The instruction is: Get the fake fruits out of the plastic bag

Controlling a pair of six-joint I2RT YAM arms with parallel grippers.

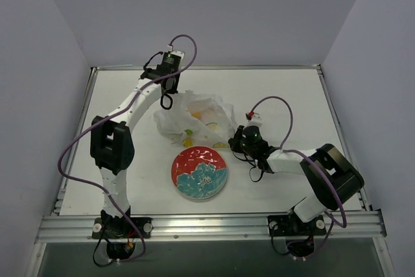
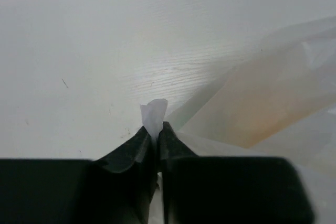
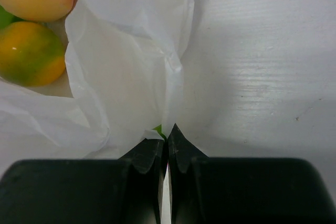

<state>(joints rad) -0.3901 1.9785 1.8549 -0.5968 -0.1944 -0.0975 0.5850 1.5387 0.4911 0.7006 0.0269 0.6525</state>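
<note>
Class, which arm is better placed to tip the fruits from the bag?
Probably left: the left tool pinches the plastic bag at its far corner; the right tool holds film beside the exposed fruits.

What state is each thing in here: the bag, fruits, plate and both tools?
plastic bag, crumpled on the table, pinched at two spots.
fruits, several visible, lying inside the bag.
plate, empty, flat on the table.
left tool, shut on a fold of the bag's film.
right tool, shut on the bag's film.
</note>
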